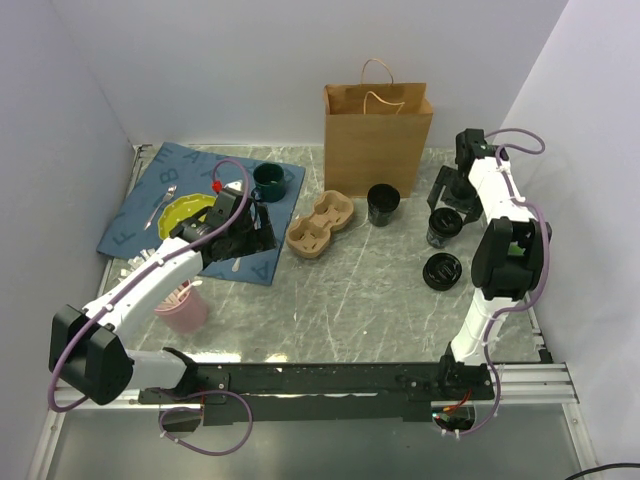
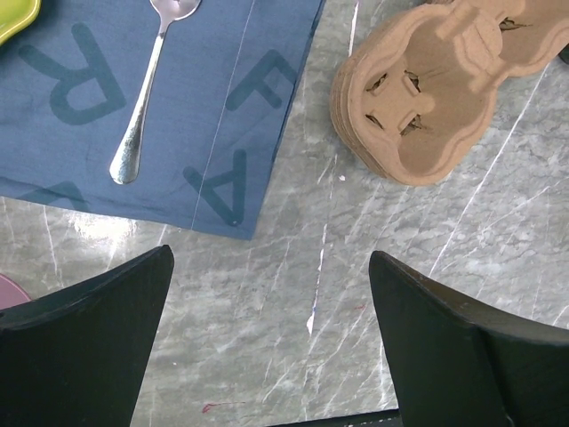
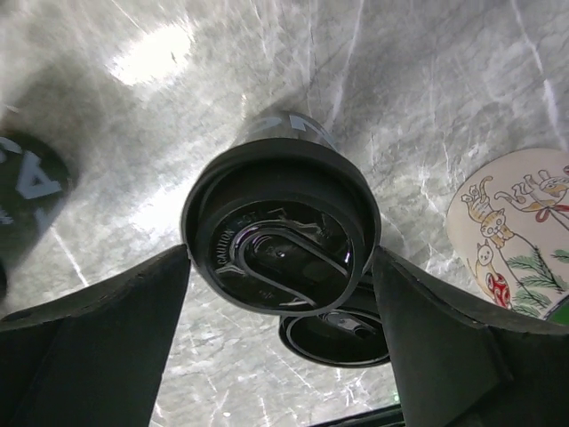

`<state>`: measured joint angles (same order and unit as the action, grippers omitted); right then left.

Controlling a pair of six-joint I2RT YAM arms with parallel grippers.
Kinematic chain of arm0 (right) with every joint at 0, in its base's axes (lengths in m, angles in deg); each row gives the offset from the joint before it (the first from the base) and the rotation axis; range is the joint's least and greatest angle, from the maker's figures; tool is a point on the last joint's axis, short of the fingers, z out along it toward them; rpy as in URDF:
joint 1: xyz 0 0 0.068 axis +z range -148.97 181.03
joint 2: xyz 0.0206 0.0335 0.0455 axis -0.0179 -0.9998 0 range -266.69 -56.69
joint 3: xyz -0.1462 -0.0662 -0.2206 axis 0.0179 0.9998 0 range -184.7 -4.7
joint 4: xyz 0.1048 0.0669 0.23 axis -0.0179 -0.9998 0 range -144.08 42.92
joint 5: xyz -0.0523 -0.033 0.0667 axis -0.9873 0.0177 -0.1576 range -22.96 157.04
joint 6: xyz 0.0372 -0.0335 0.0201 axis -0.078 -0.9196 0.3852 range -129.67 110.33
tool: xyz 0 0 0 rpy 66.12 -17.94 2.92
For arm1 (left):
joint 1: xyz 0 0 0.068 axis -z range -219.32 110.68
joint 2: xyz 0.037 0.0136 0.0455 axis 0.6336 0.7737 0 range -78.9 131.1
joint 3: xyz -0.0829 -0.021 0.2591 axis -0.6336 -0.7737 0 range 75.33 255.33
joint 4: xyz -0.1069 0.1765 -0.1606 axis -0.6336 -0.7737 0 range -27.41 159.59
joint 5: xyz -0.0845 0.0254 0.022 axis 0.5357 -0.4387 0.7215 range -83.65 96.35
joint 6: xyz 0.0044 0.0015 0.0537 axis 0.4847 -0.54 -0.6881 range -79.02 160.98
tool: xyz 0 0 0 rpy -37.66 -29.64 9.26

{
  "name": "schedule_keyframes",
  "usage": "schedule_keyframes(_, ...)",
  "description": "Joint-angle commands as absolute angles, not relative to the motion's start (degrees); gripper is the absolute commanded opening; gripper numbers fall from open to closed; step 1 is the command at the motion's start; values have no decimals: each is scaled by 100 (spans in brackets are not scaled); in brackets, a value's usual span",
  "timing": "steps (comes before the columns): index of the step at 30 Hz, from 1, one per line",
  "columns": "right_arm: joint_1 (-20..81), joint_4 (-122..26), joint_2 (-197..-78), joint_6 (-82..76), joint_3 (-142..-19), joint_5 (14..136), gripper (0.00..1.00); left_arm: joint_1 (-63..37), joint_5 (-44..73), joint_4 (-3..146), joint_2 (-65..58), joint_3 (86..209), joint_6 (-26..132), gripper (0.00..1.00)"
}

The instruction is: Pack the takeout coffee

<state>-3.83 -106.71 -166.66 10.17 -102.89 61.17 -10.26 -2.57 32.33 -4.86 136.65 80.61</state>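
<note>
The takeout coffee (image 1: 442, 228), a small black paper cup with a round black lid, stands on the marble table at the right. From above, its lid (image 3: 280, 233) sits right between my right gripper's fingers. The right gripper (image 3: 280, 253) is open, its tips beside the lid's rim on either side; I cannot tell whether they touch it. Seen from the top camera, that gripper (image 1: 452, 197) hangs just behind the cup. My left gripper (image 2: 271, 262) is open over bare marble, empty, by the blue mat's corner (image 1: 250, 238). A brown paper bag (image 1: 378, 125) stands upright at the back.
A loose black lid (image 1: 441, 270) lies in front of the coffee, and a lidless black cup (image 1: 383, 203) stands by the bag. The cardboard cup carrier (image 1: 320, 225) lies mid-table. On the blue mat (image 2: 222, 107) are a spoon (image 2: 147, 98) and a green mug (image 1: 268, 182). A pink cup (image 1: 183, 308) stands near left.
</note>
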Motion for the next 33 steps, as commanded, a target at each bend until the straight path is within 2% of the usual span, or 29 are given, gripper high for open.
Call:
schedule_keyframes(1,-442,-10912,-16585,1002,-10848,6124,92,-1058,-331,3338,-533,13931,7965,98)
schedule_keyframes(7,-451,-11115,-16270,932,-11280,6115,93,-1058,-349,3259,-560,14063,7930,98)
schedule_keyframes(12,-433,-10668,-15769,818,-11491,6677,93,-1058,-200,3259,-665,14107,7973,98)
schedule_keyframes(19,-416,-9561,-15293,967,-11702,7477,90,-1058,-94,3233,-692,14414,8062,98)
schedule_keyframes(25,-328,-7821,-15442,739,-11693,8918,87,-1058,47,3022,-674,14845,8202,97)
schedule_keyframes(33,-240,-7687,-16303,1231,-12887,7865,86,-1058,-67,2266,-586,15444,8466,96)
